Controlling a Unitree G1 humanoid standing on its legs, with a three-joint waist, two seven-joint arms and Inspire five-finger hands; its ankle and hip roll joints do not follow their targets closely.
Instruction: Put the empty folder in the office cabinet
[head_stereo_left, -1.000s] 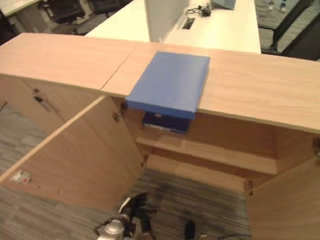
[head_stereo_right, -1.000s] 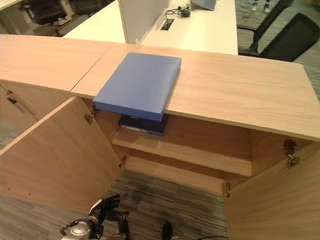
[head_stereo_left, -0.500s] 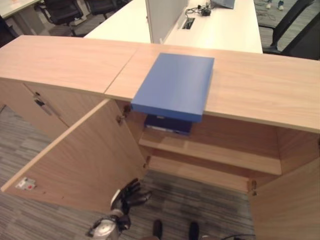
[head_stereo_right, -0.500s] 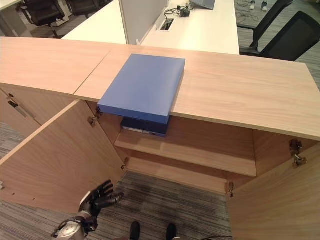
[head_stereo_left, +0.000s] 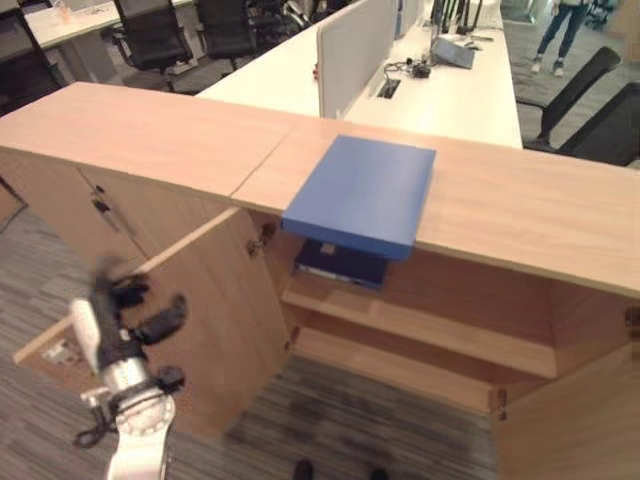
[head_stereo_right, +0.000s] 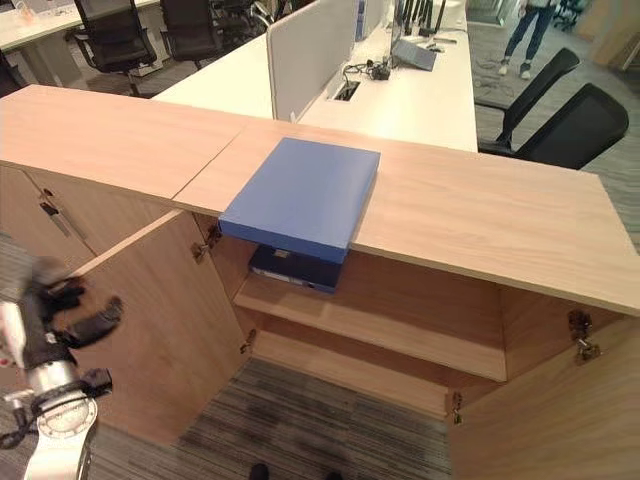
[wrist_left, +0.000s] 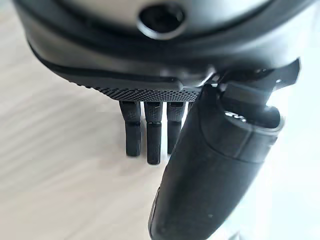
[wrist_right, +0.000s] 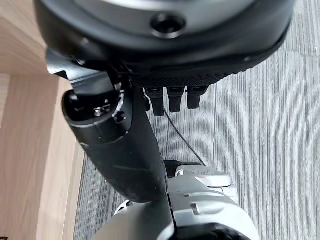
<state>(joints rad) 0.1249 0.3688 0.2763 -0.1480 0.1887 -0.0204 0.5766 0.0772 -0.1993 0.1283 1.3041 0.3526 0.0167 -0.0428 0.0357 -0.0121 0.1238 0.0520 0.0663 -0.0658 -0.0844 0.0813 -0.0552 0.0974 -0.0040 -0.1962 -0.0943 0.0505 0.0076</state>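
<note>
A blue folder (head_stereo_left: 360, 195) lies flat on the wooden top of the office cabinet (head_stereo_left: 520, 205), its near edge overhanging the open compartment. A darker blue folder (head_stereo_left: 340, 265) lies on the upper shelf (head_stereo_left: 430, 320) just below it. My left hand (head_stereo_left: 130, 320) is raised in front of the open left door (head_stereo_left: 215, 320), far to the left of the folder, holding nothing. In the left wrist view the left hand (wrist_left: 210, 175) has straight fingers close to a pale wood surface. My right hand (wrist_right: 120, 145) hangs open over the grey carpet.
Both cabinet doors stand open; the right door (head_stereo_left: 575, 420) fills the lower right. A closed cabinet with a handle (head_stereo_left: 100, 205) adjoins on the left. Behind are white desks (head_stereo_right: 400, 85), a divider screen (head_stereo_right: 310, 45), office chairs (head_stereo_right: 560, 125) and a person (head_stereo_left: 555, 25) far back.
My left hand has risen from near the floor to the height of the left door. The camera has tilted up, showing more of the office behind.
</note>
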